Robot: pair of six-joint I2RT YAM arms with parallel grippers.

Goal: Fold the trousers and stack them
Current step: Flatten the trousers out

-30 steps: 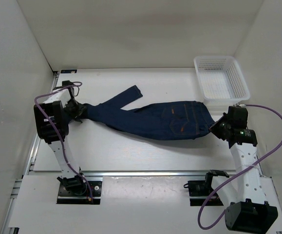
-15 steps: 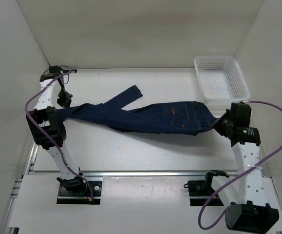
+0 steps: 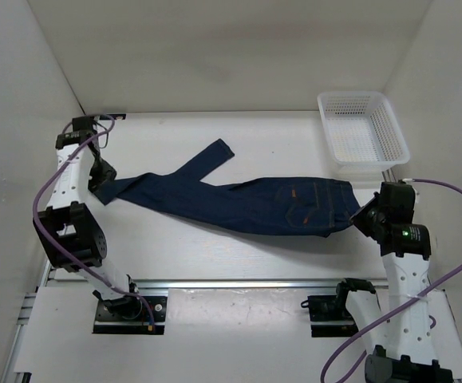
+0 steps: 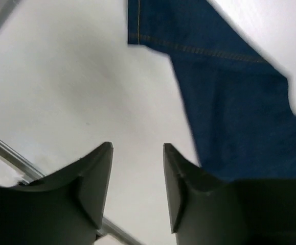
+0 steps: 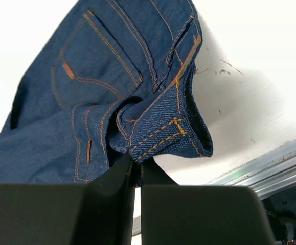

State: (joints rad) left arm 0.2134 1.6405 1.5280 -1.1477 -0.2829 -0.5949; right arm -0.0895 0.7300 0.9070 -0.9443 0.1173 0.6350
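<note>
We see the dark navy-blue denim trousers (image 3: 246,203) stretched across the white bench (image 3: 183,247). Our right gripper (image 5: 137,166) has its jaws clamped on the waistband. Our left gripper (image 4: 136,158) has its jaws parted and empty, near a leg hem.

Matt denim cloth trousers (image 3: 294,206); plastic mesh basket (image 3: 362,132); smooth table (image 3: 215,247)

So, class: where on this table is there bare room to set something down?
Free: the near strip of table between the trousers and the front rail; the far strip between trousers and back wall, left of the basket. Crowded: the middle band, trousers stretching across to the right gripper, and the far right corner with the basket.
</note>
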